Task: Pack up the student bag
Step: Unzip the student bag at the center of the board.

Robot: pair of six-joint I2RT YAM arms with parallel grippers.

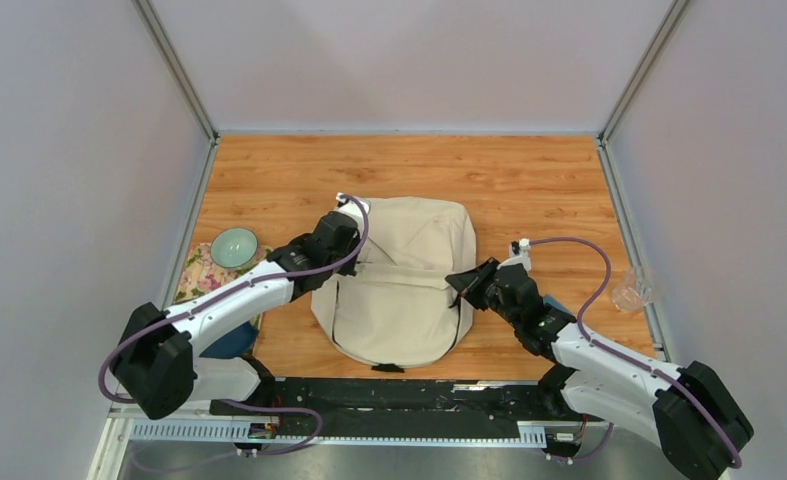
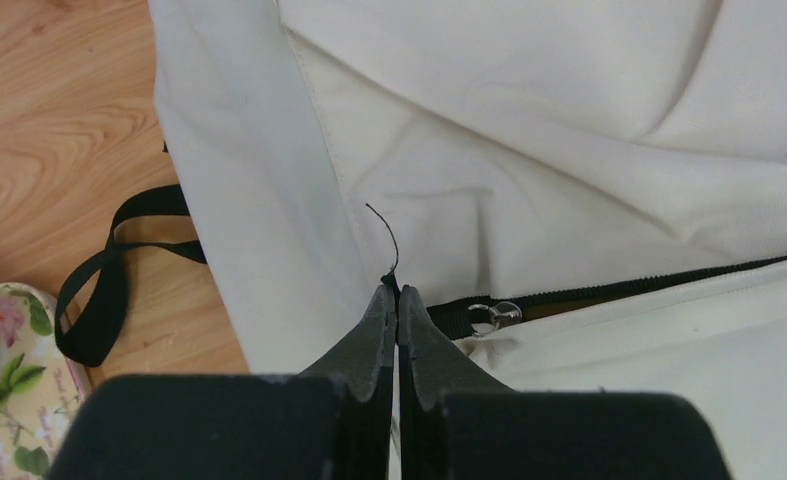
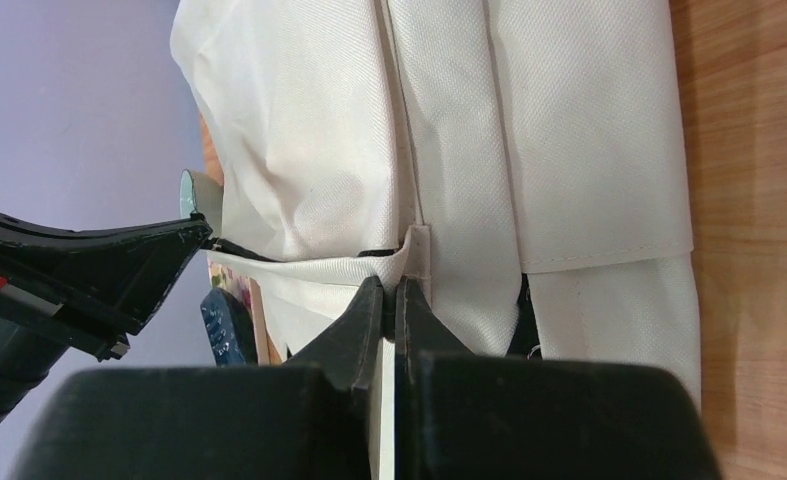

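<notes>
I am holding the student bag (image 1: 409, 270) from both sides as it is lying flat at the middle of the wooden bench (image 1: 529, 180), its lower end reaching close to the near edge. On the bag's left side, the left gripper (image 2: 397, 298) is standing closed, its tips pinching a thin black zipper-pull cord (image 2: 389, 235) that is curling up out of them, just beside the metal zipper slider (image 2: 494, 316). A black strap loop (image 2: 104, 290) is trailing onto the wood next to it. On the bag's right side, the right gripper (image 3: 395, 292) is clamping shut on a fold of the cream fabric at the bag's edge. A pale green bowl (image 1: 234, 247) is sitting on a floral cloth (image 1: 197, 275) by the left edge, and a clear cup (image 1: 632, 290) is standing at the right edge.
</notes>
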